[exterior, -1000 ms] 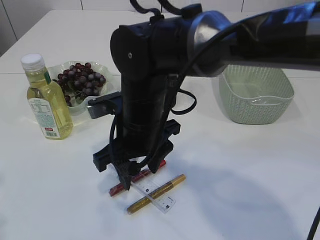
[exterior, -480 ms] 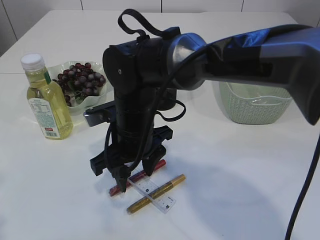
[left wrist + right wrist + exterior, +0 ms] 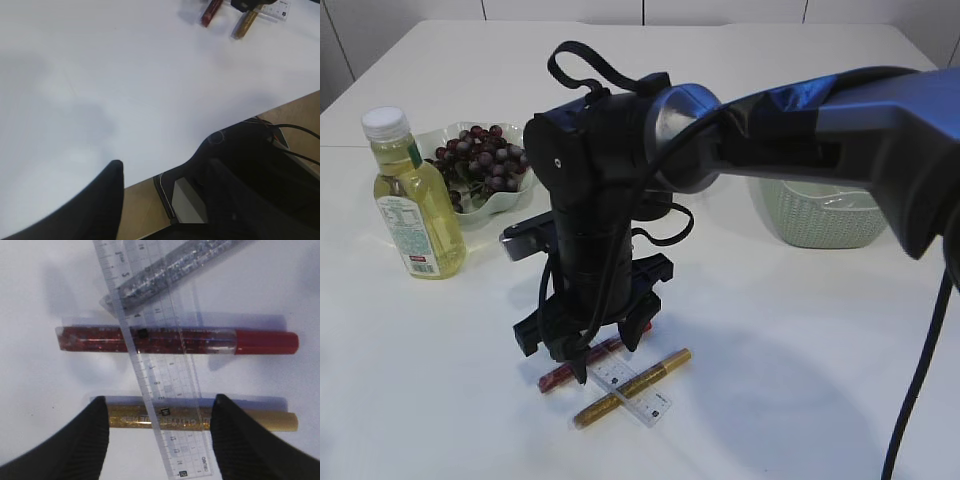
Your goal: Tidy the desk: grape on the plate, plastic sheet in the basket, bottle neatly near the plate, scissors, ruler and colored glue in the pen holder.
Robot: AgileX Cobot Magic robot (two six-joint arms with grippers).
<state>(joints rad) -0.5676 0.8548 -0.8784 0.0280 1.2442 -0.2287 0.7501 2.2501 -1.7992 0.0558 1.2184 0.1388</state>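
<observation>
The right arm comes in from the right edge of the exterior view, runs leftward across the middle of the frame and bends at the wrist so that its right end effector (image 3: 603,357) points straight down at the white surface (image 3: 800,340) in the lower centre. In the right wrist view the right end effector (image 3: 159,432) has its two black fingers (image 3: 80,440) spread wide at the bottom of the frame, one on each side of the clear ruler, gripping nothing.

A clear ruler (image 3: 160,385) lies slantwise over three glue pens: the gold one lowest in the frame, the red glitter glue pen (image 3: 175,340) across the middle, and the silver glitter glue pen (image 3: 175,267) tilted at the top. In the exterior view the red glitter glue pen (image 3: 558,376), ruler (image 3: 645,398) and gold glitter glue pen (image 3: 650,377) sit just below the fingers.

The left end effector (image 3: 165,200) shows only as dark shapes at the bottom of the left wrist view, low by the edge of the surface, well apart from the pens at the upper right; its jaws stand apart with nothing between them.

At the left of the exterior view, the bottle (image 3: 412,200) of yellow liquid stands upright just beside the plate (image 3: 505,200) bearing the grapes (image 3: 480,160). The pale green basket (image 3: 820,215) sits at the right, partly behind the arm.
</observation>
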